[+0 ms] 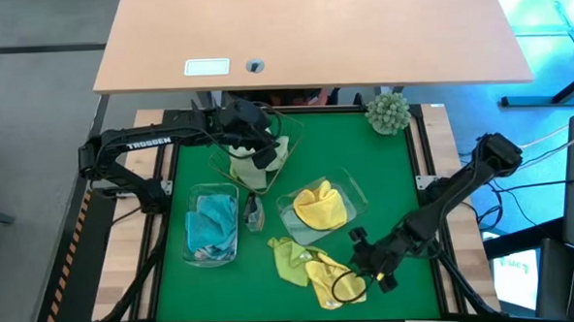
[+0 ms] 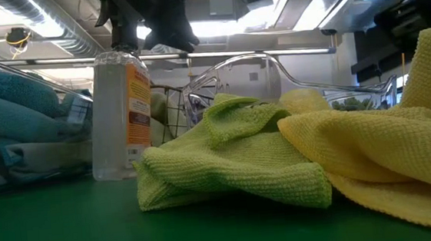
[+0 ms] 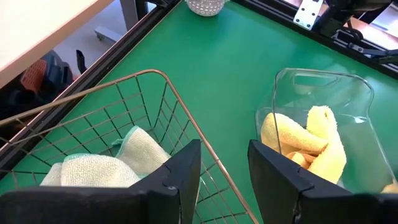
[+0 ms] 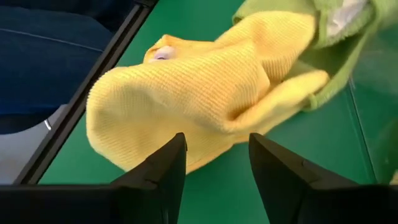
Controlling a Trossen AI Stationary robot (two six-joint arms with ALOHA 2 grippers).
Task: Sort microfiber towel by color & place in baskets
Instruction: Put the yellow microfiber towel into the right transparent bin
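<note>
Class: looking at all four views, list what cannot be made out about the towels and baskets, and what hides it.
- Low view: yellow towel cut off at the right edge.
- Low view: wire basket mostly hidden behind bottle.
- Left wrist view: pale towel partly blocked by left gripper.

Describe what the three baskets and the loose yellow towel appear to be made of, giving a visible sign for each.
Wire basket: thin metal wire, copper-tan, seen as an open grid. Two clear tubs: likely glossy plastic, since the towels show through the walls. Yellow towel: soft woven cloth, probably microfiber; fine looped ribbing and limp folds show.
</note>
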